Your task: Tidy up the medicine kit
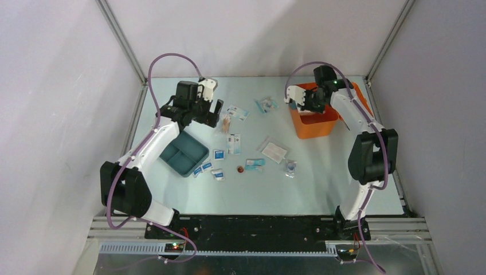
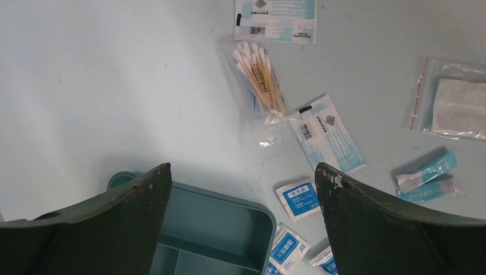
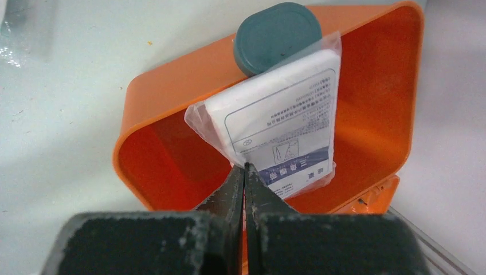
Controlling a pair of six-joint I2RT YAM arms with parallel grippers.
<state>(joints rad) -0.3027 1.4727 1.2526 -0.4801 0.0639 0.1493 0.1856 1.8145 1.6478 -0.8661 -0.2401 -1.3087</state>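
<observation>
Nearest your arms' bases, on the pale table (image 1: 275, 195), the teal divided tray (image 1: 184, 153) lies left of centre, set at an angle. Small blue-and-white sachets (image 1: 218, 154) are scattered just beside its right edge. A little further right lie a tiny red item (image 1: 240, 169), a pair of teal-wrapped packets (image 1: 254, 163) and a zip bag with a white pad (image 1: 274, 152). Beyond the tray, your left gripper (image 2: 242, 167) hangs over the table with its fingers spread wide and nothing between them. Its wrist view looks down on the tray's corner and on a clear bag of cotton swabs (image 2: 261, 80) a bit further out. Past the swabs, another small clear bag (image 1: 266, 105) lies toward the middle of the far side. The medicine kit (image 1: 314, 127) stands at the far right of the table, open at the top. Your right gripper (image 3: 245, 169) is over it with its fingers pressed fully together. Their tips meet at the corner of a plastic-wrapped white packet (image 3: 281, 126), which stands tilted inside the orange box. You cannot tell whether the film is actually pinched. The packet's upper end overlaps a dark teal rounded piece (image 3: 278, 34) at the box's left rim.
</observation>
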